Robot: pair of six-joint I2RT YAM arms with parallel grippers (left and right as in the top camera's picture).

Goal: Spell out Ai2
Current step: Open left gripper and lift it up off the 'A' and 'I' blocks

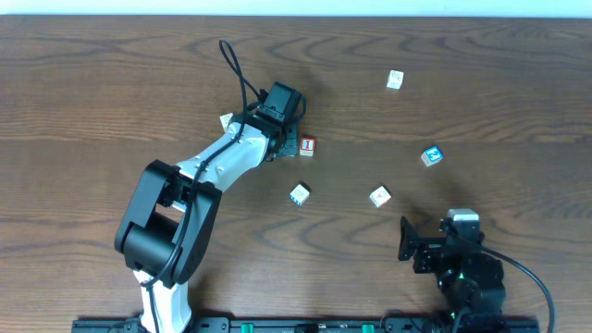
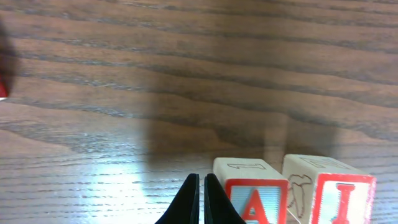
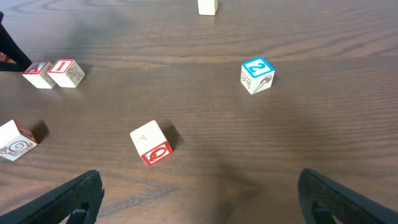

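Observation:
The white "A" block (image 2: 252, 194) and the white "I" block (image 2: 336, 193) stand side by side, touching, both with red-bordered red letters. My left gripper (image 2: 200, 198) is shut and empty, its tips on the table just left of the "A". From above, the left gripper (image 1: 289, 147) covers the "A", with the "I" (image 1: 307, 145) showing beside it. The blue "2" block (image 1: 431, 156) sits apart to the right, also visible as the "2" (image 3: 257, 74) in the right wrist view. My right gripper (image 3: 202, 205) stands wide open and empty near the front edge.
Pale cubes lie scattered: one (image 1: 299, 193) and another (image 1: 380, 196) mid-table, one (image 1: 395, 80) at the back right, one (image 1: 226, 120) beside the left arm. A cube with a red mark (image 3: 152, 142) sits closest to my right gripper.

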